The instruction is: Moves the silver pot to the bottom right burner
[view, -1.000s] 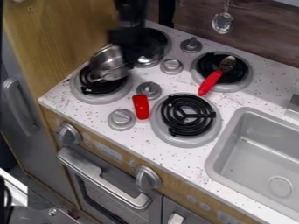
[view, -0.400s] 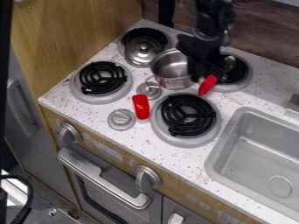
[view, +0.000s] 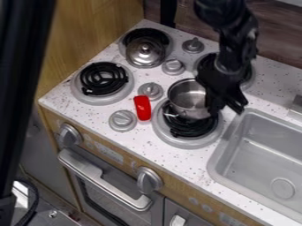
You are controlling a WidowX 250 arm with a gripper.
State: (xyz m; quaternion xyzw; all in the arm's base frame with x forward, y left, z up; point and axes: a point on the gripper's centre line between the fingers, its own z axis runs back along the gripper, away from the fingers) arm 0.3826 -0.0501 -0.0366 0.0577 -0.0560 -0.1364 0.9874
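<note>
Gripper [view: 217, 102]: clamped, apparently, on the right side of the silver pot [view: 187, 98]
Near right burner [view: 186, 142]: overhung at its far part by the pot
Likely step: placing
Next move: pot to be eased slightly nearer, lowered level, then released

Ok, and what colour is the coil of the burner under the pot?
The coil is black, seen best in the camera view.

No readable text, labels, numbers or signs on anything in view.
</note>
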